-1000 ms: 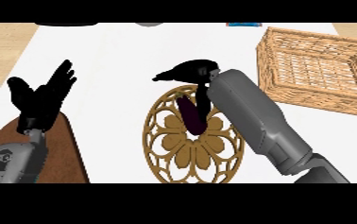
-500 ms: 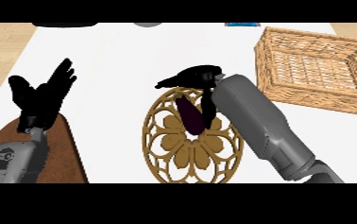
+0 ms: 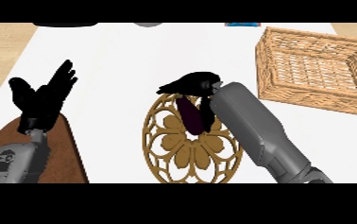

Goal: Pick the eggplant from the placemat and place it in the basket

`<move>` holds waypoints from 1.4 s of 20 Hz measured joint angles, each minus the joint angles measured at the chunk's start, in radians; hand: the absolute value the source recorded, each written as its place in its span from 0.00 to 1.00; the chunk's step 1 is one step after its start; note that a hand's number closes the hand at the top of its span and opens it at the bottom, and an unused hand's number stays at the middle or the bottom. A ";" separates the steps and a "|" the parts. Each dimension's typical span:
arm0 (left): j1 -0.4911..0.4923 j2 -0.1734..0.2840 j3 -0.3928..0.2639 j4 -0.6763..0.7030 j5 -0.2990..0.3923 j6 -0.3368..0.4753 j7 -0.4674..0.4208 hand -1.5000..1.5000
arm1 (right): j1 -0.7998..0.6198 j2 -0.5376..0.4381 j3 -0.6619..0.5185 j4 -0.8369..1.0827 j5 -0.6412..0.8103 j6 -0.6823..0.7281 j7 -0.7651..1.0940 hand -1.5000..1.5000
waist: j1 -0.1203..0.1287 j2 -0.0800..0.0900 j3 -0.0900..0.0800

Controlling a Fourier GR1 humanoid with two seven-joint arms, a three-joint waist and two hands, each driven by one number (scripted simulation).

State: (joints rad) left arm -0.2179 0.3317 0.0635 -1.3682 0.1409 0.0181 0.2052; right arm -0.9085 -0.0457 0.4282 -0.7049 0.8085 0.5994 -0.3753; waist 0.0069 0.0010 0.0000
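Head view showed you the eggplant [image 3: 189, 116] on the round gold placemat [image 3: 188, 171], its long axis running roughly from 12 to 6 o'clock, slightly tilted. Your right hand [image 3: 194, 84] was open around its upper end. The basket [image 3: 307, 67] stood at 2 o'clock. Your left hand [image 3: 42, 98] rested spread, fingers up, at 9 o'clock.

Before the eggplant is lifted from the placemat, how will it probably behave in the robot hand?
The eggplant looks long, smooth and rounded, so it may slip or roll if released on the placemat. It appears solid, so probably stiff rather than floppy. The right robot hand is open around only its upper end, so the lower end might swing.
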 measured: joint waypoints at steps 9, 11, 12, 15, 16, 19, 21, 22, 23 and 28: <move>0.016 -0.015 0.018 -0.008 -0.016 -0.018 -0.009 0.50 | 0.032 0.019 0.053 -0.004 0.131 -0.056 -0.064 1.00 | 0.001 -0.002 0.000; 0.024 -0.016 0.020 -0.034 -0.019 -0.018 0.009 0.50 | 0.039 0.018 0.052 0.001 0.157 -0.080 -0.082 1.00 | 0.002 -0.005 -0.001; 0.020 -0.011 0.028 -0.031 -0.016 -0.026 0.013 0.50 | 0.040 0.019 0.051 0.002 0.168 -0.084 -0.090 1.00 | 0.002 -0.005 -0.001; 0.006 -0.013 0.035 -0.012 -0.026 -0.030 0.012 0.50 | 0.036 0.026 0.049 0.011 0.194 -0.091 -0.106 1.00 | 0.002 -0.007 -0.001; 0.017 -0.015 0.036 -0.013 -0.026 -0.032 0.004 0.50 | 0.064 0.027 0.051 -0.030 0.188 -0.094 -0.069 1.00 | -0.002 -0.010 -0.001; 0.028 -0.011 0.051 -0.004 -0.024 -0.026 0.007 0.50 | 0.168 0.034 0.016 -0.113 0.168 -0.173 0.062 1.00 | -0.031 -0.024 -0.001; 0.048 -0.010 0.062 -0.007 -0.022 -0.017 0.006 0.50 | 0.248 0.044 -0.020 -0.163 0.148 -0.243 0.139 1.00 | -0.059 -0.040 0.001; 0.056 -0.005 0.071 -0.007 -0.020 -0.014 0.008 0.50 | 0.288 0.046 -0.033 -0.193 0.140 -0.273 0.174 1.00 | -0.072 -0.047 0.001; 0.062 -0.004 0.075 -0.007 -0.020 -0.011 0.005 0.50 | 0.332 0.046 -0.036 -0.229 0.134 -0.306 0.202 1.00 | -0.081 -0.052 0.000; 0.085 -0.005 0.083 -0.010 -0.020 -0.008 -0.004 0.50 | 0.563 0.044 -0.009 -0.444 0.105 -0.431 0.330 1.00 | -0.097 -0.055 -0.002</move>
State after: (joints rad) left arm -0.1331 0.3268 0.1463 -1.3783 0.1214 0.0098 0.2010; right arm -0.3456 -0.0016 0.4188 -1.1492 0.9139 0.1681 -0.0450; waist -0.0905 -0.0542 -0.0023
